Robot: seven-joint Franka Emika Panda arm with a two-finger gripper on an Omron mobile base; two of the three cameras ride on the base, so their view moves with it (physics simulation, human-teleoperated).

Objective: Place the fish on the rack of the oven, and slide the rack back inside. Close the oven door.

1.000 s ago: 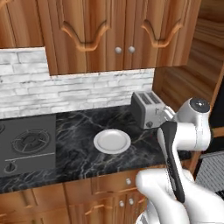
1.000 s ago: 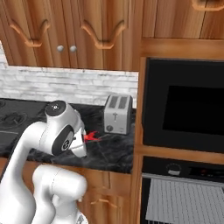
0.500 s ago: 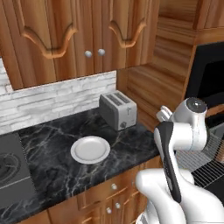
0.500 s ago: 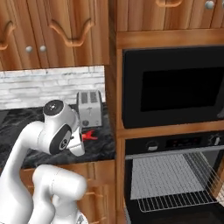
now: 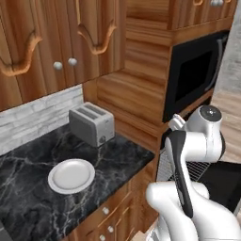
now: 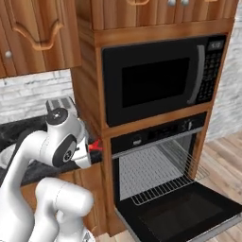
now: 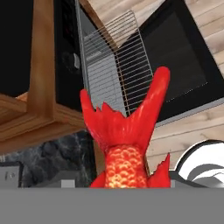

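Fish [image 7: 124, 144] held in pincer, tail up at 12 o'clock, rack [image 6: 160, 172] pulled out, oven door [image 6: 182, 212] down, plate [image 5: 71, 175] on bench [image 5: 28, 207]

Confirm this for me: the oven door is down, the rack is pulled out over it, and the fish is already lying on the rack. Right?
Not quite. The oven door is down and the rack is pulled out, but the rack is bare in the right base view. The fish is at the gripper, tail out in the hand view, beside the counter edge.
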